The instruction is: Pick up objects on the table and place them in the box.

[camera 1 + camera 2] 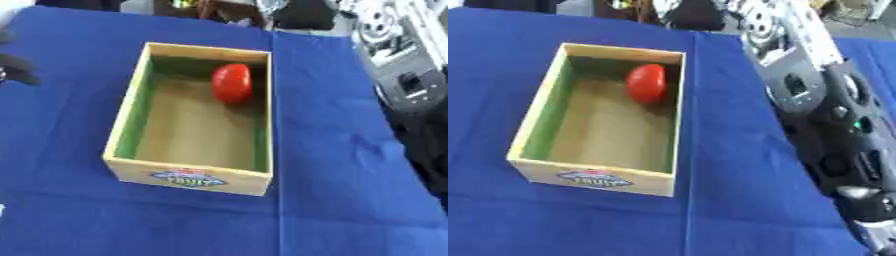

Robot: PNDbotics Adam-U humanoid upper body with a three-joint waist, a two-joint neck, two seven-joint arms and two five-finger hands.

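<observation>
Left eye view
Box: I see the open wooden box with green inner walls and a printed label on its near face, standing on the blue cloth.
Object: the round red object lies inside the box, against its far right corner; I judge it already delivered.
Left hand: dark fingers show left of the box, well apart; I cannot tell whether they are curled or straight.

Right eye view
Right arm: black and silver, right of the box; I judge it in motion, clear of the box so the box stays unobstructed.
Right hand: I cannot tell its state.
Remaining: I see no other object on the cloth.
</observation>
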